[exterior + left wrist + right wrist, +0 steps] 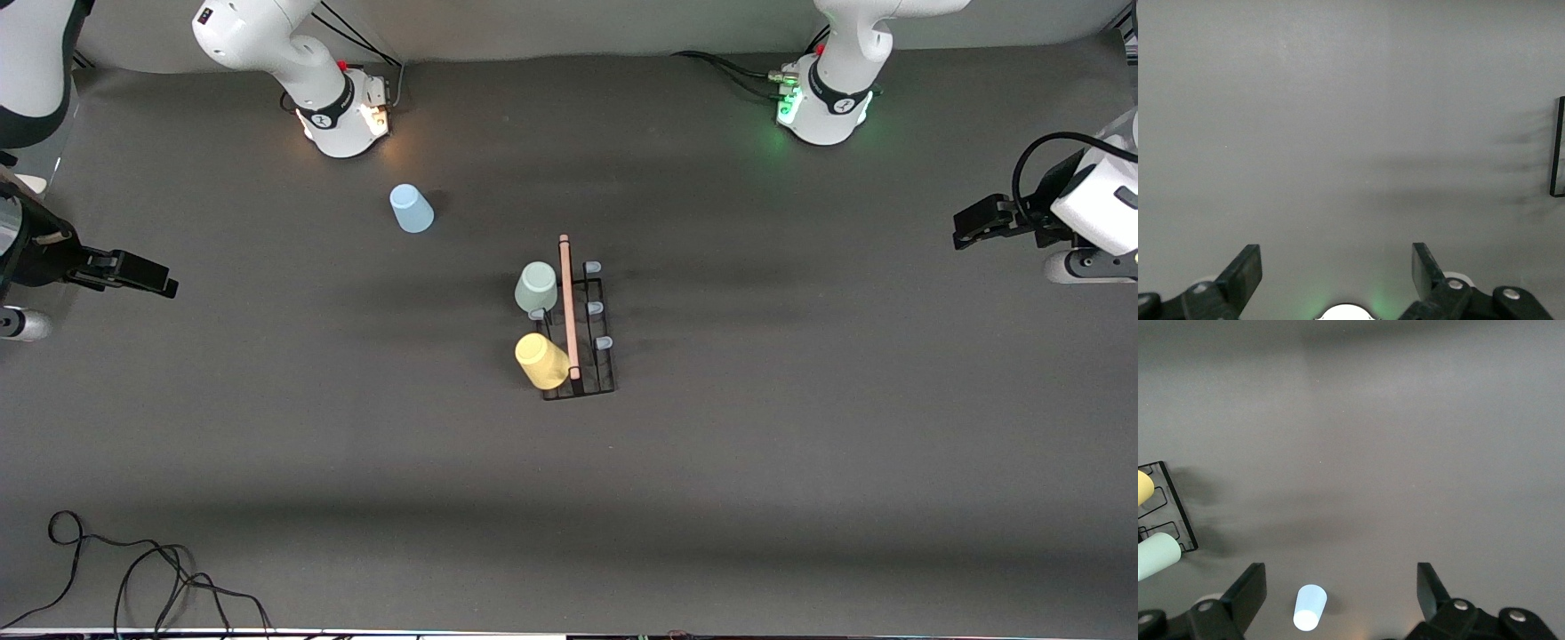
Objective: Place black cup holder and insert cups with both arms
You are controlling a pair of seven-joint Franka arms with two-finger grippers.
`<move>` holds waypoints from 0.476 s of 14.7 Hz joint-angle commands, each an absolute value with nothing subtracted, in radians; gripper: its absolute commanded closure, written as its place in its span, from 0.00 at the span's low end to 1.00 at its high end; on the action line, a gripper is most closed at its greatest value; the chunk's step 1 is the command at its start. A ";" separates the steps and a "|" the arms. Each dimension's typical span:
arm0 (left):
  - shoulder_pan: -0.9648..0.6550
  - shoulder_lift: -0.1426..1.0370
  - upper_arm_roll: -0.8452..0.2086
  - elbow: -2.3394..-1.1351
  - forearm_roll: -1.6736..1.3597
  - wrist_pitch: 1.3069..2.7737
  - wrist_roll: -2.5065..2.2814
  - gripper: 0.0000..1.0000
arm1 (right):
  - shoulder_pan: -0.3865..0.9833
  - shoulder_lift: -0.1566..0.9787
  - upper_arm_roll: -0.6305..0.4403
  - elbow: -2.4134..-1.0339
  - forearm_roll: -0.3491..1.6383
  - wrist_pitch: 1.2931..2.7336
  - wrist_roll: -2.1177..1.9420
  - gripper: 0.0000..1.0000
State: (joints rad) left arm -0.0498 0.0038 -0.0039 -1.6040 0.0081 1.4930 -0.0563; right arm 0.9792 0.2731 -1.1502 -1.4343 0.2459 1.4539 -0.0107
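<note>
While the grey table [800, 498] lies bare around it, the black cup holder [594, 356] stands mid-table, its wooden rod handle [567, 302] running toward the front camera, pale green cup [536, 286] and yellow cup [541, 360] already on pegs. Only the light blue cup [411, 209] stands loose near the right arm's base, so the right gripper [142, 276], fingers spread, seems better placed; the left gripper [978, 222] waits spread too.

Even overhead light, soft banded shadows, sharp focus
</note>
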 commanded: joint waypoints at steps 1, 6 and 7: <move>-0.051 -0.002 -0.005 -1.611 0.021 1.502 -0.048 0.00 | 0.985 0.287 -1.152 -1.419 0.222 1.477 -0.037 0.00; -0.051 -0.002 -0.005 -1.611 0.009 1.512 -0.049 0.00 | 0.976 0.287 -1.149 -1.420 0.221 1.488 -0.049 0.00; -0.051 -0.002 -0.003 -1.611 0.008 1.517 -0.049 0.00 | 0.970 0.287 -1.141 -1.420 0.218 1.488 -0.049 0.00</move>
